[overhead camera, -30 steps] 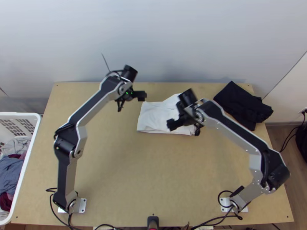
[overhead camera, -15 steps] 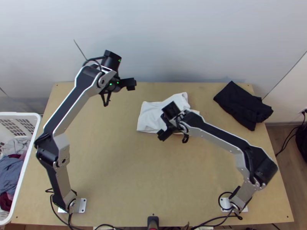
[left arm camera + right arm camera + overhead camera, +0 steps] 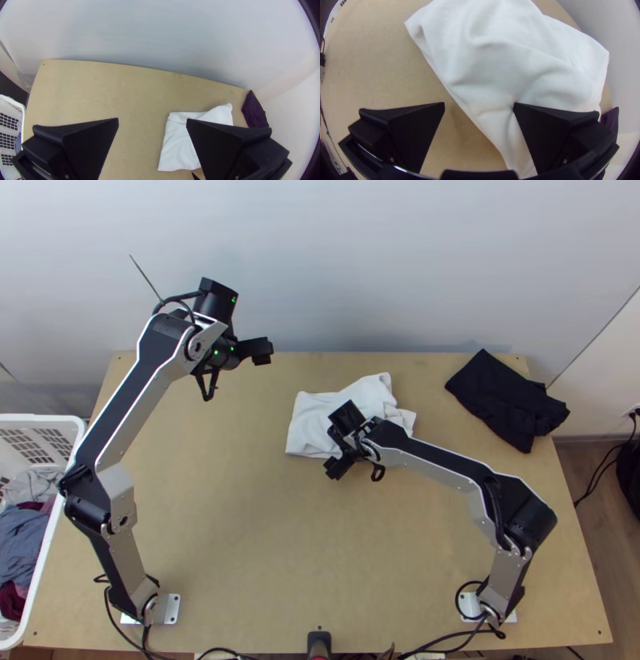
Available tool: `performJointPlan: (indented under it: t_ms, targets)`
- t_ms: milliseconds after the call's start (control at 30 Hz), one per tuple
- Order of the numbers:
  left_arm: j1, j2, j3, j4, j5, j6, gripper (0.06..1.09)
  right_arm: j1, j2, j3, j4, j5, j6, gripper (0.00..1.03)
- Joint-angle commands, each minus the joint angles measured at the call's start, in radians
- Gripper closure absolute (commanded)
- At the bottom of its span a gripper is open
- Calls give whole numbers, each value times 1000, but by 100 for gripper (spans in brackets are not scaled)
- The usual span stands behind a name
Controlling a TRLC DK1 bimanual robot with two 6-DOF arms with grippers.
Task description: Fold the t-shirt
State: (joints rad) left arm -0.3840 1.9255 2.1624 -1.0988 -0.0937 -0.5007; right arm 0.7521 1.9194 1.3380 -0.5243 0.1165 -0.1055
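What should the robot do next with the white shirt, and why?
Maybe the right claw should dip a little and gently close on the edge of the white shirt. Its fingers are open, one over the cloth and the other over bare table, so the edge runs between them.

Has the left arm (image 3: 132,404) bent at the elbow, off to the left of the white t-shirt (image 3: 308,430), with the left gripper (image 3: 232,356) raised well apart from the cloth and with fingers parted wide. Slants the right arm (image 3: 440,458) in from the right of the t-shirt (bent at the elbow, too), with the right gripper (image 3: 352,452) at the near edge of the t-shirt, likewise wide, with one finger over the cloth and one out past that edge.
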Motion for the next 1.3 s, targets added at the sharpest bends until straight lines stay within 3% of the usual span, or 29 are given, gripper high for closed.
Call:
performJointPlan:
  t_ms: [0,200,400,500,633,767,1033,1267]
  targets:
    - [11,-8,1,-10,0,1,10,-19,69,9,20,11,-2,7]
    - [22,-14,1,-29,0,1,10,-50,110,39,44,18,47,20]
    - [25,-23,-1,-41,0,1,10,-60,127,44,89,18,107,85]
    - [30,-28,-1,-46,0,1,10,-63,136,44,99,52,121,100]
    - [40,-37,-4,-55,0,1,10,-65,141,46,99,78,150,100]
    - [46,-56,-6,-56,2,1,10,-66,118,102,63,66,253,100]
    - [68,-97,-12,-59,2,-6,10,-152,56,440,-192,-133,484,100]
    - [79,-129,-21,-72,2,-9,10,-226,20,601,-292,-209,578,100]
